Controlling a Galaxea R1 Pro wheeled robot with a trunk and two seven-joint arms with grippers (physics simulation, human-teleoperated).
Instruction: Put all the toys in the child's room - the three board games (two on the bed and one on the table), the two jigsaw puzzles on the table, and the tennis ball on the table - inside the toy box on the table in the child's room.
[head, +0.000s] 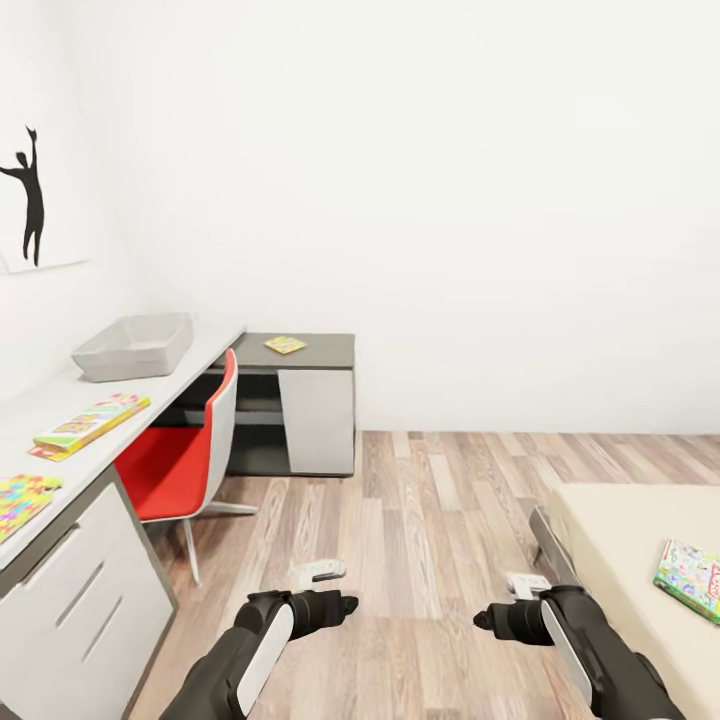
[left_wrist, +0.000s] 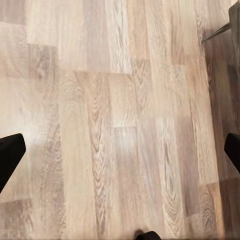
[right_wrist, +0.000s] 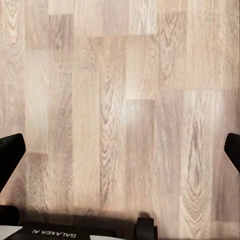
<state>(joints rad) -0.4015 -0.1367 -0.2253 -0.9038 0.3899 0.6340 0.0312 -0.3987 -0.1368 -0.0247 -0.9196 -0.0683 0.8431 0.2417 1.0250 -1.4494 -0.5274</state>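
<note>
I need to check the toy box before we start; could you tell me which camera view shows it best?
The head view: the toy box sits whole on the table by the wall. Both wrist views look down at the wood floor instead.

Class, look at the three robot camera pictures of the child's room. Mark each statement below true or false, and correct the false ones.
1. The toy box sits on the table. True.
2. A board game lies inside the toy box. False: it lies on the table, apart from the box.
3. The red chair stands at the table. True.
4. The left gripper holds a toy. False: its fingers are spread over bare floor.
5. A colourful game box lies on the bed. True.
6. The right gripper is shut. False: it is open, with nothing between the fingers.
</note>
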